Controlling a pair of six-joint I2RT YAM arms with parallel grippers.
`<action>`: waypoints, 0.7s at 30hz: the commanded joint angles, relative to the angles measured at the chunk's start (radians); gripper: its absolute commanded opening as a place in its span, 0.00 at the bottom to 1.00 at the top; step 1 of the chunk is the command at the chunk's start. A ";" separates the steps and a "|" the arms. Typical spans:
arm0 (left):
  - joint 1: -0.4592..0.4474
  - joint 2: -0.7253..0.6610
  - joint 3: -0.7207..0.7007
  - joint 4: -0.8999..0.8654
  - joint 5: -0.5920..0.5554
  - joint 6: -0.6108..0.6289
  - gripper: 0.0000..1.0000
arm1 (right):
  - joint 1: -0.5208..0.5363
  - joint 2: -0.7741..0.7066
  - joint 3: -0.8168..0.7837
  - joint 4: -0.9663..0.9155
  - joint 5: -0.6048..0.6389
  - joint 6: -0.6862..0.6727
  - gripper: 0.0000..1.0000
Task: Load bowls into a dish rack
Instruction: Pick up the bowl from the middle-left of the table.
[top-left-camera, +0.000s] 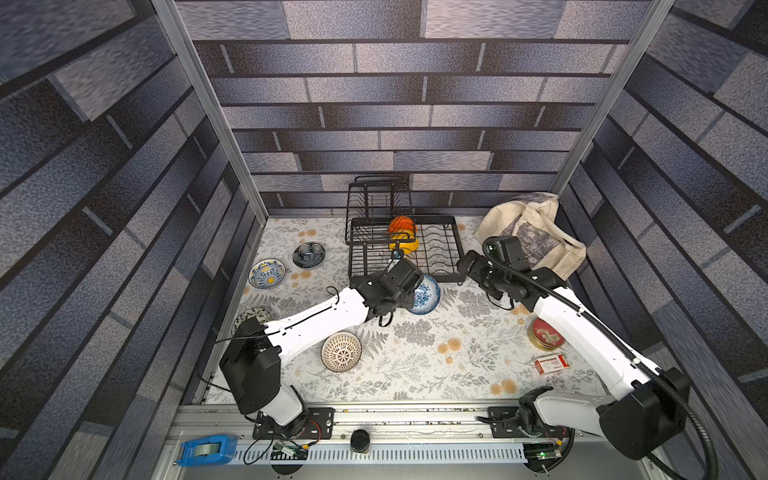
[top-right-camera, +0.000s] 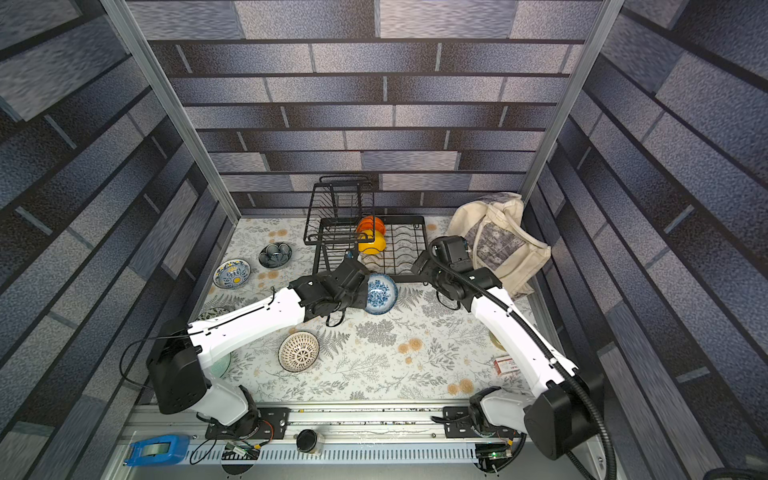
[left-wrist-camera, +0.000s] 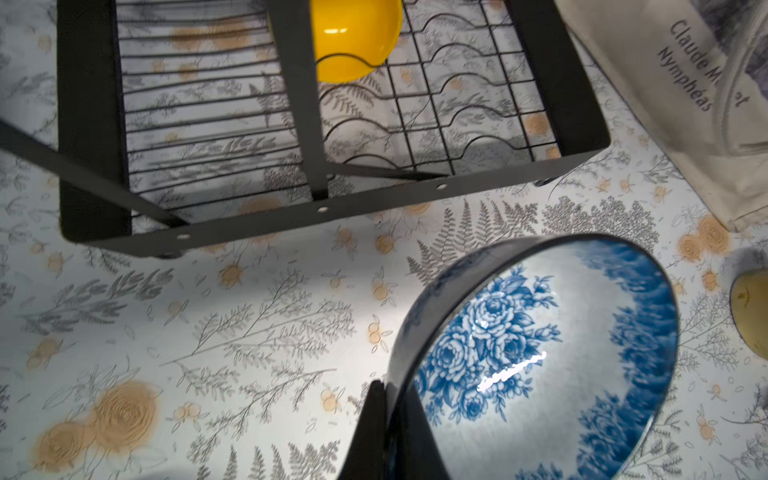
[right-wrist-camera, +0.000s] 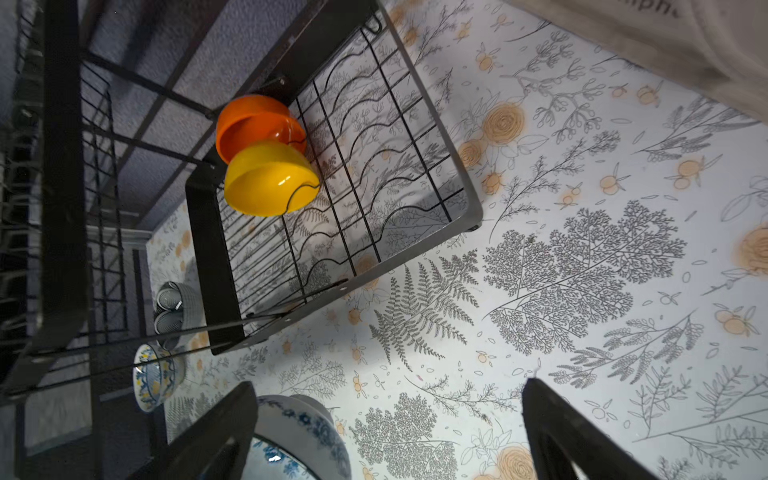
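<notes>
Loading partly done. We find the orange bowl (right-wrist-camera: 257, 124) and yellow bowl (right-wrist-camera: 270, 178) set on edge in the dish rack (left-wrist-camera: 332, 208). The left gripper (left-wrist-camera: 388, 399) pinches the rim of the blue-and-white floral bowl (left-wrist-camera: 540, 357), tilted just near of the rack's near rail. The right gripper (right-wrist-camera: 388, 384) hangs to its right, fingers wide and empty. Remaining at the left of the table are the lattice bowl (top-left-camera: 341, 351), blue-yellow bowl (top-left-camera: 267, 273), dark blue-grey bowl (top-left-camera: 308, 254) and, half hidden under the left arm, seemingly a leafy-patterned bowl (top-left-camera: 249, 316).
</notes>
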 joint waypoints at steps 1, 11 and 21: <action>-0.023 0.049 0.075 0.211 -0.114 0.096 0.00 | -0.047 -0.062 -0.004 -0.037 -0.015 0.061 1.00; -0.033 0.371 0.307 0.644 -0.167 0.351 0.00 | -0.177 -0.013 0.152 -0.046 -0.129 0.184 1.00; -0.030 0.473 0.221 0.956 -0.206 0.459 0.00 | -0.246 -0.023 0.049 0.148 -0.241 0.465 1.00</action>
